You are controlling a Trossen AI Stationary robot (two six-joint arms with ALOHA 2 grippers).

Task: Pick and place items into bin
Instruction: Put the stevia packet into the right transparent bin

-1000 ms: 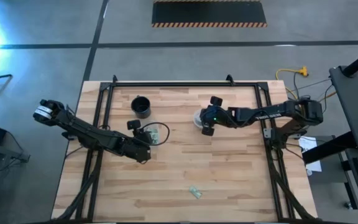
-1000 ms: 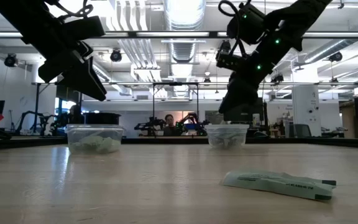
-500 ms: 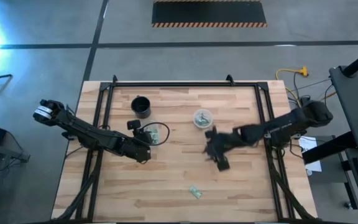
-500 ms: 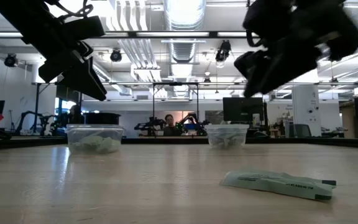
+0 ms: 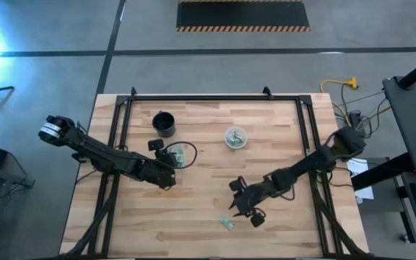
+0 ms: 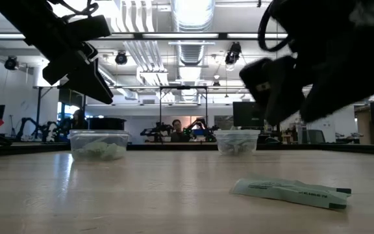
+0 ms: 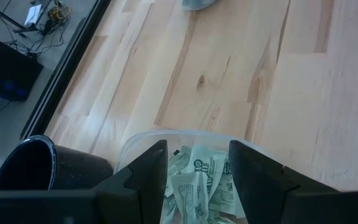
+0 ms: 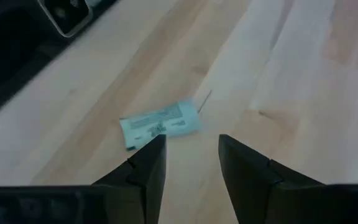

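One green-and-white packet (image 5: 227, 223) lies alone on the bench (image 5: 215, 180), in the lower middle of the high view. The right hand (image 5: 245, 209) hangs just to the upper right of it, apart from it and above the wood. Its two fingers (image 8: 146, 167) stand parted with nothing between them. In the right wrist view the packet sits just ahead of the gap between these fingers, a little to the side of the gap's middle. Its long axis runs across the gap, only slightly tilted, so the fingers would have to meet its short ends or turn first.

The right hand is clearly the nearer one. The left hand (image 5: 166, 160) waits at the middle left of the high view, over a clear bin (image 5: 181, 154) full of the same packets. Its fingers are parted and hold nothing.

A second clear tub (image 5: 235, 137) stands in the upper middle, with what seem to be more packets inside, though that is hard to see. A black cup (image 5: 164, 123) stands in the upper left part. Nothing lies between the right hand and the packet.
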